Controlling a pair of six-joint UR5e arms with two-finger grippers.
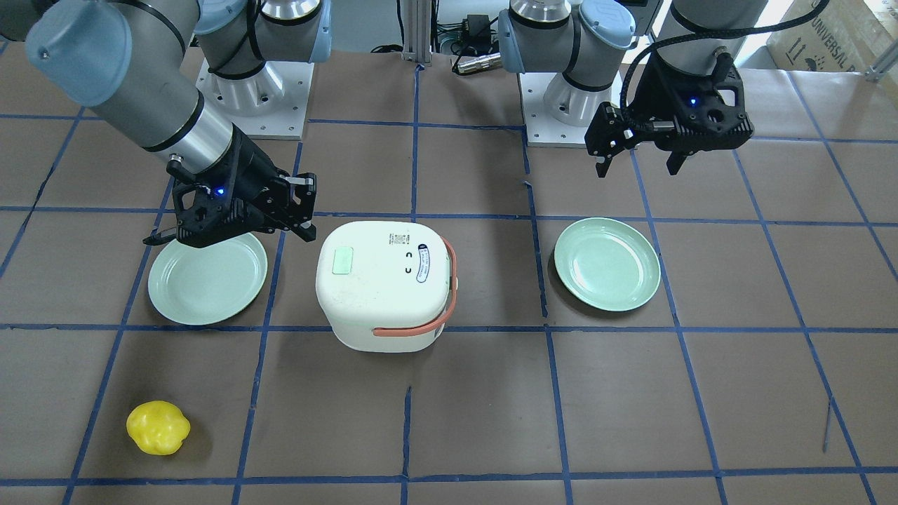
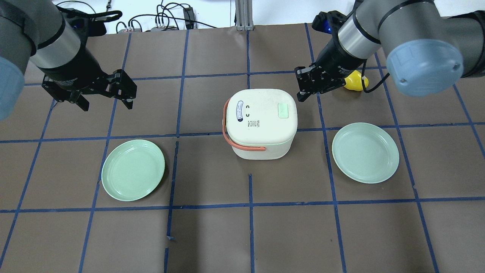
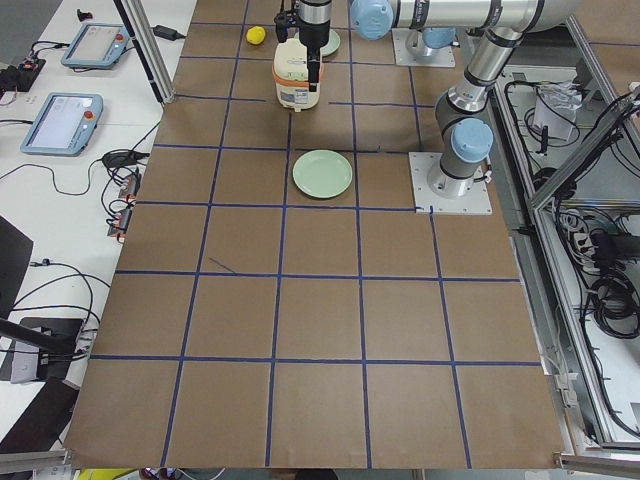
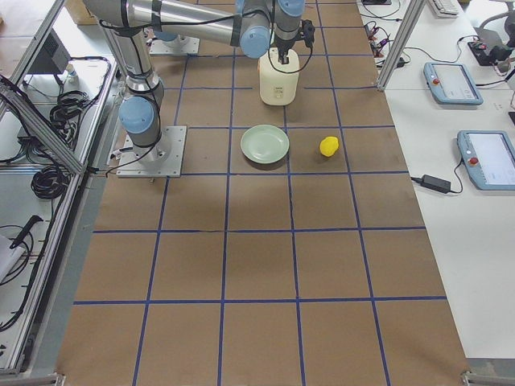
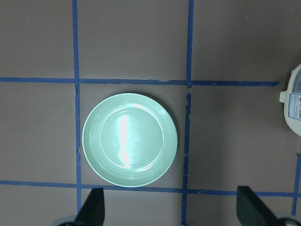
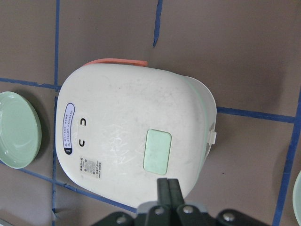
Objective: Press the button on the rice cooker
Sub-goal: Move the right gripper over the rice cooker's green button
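Observation:
The white rice cooker (image 2: 261, 121) with an orange handle stands mid-table, lid shut. The button (image 2: 283, 111) is a pale mint-green pad on the lid's edge toward my right arm; it also shows in the front view (image 1: 344, 261) and the right wrist view (image 6: 158, 151). My right gripper (image 2: 302, 96) is shut and empty. It hovers just off the cooker's button side, its fingertips (image 6: 168, 186) close to the button but apart from it. My left gripper (image 2: 107, 105) is open and empty, raised well to the left of the cooker.
Two mint-green plates lie on the table, one on my left side (image 2: 133, 169) below the left gripper, one on my right side (image 2: 365, 152). A yellow fruit-like object (image 2: 354, 81) lies beyond my right forearm. Brown paper with blue tape lines covers the table.

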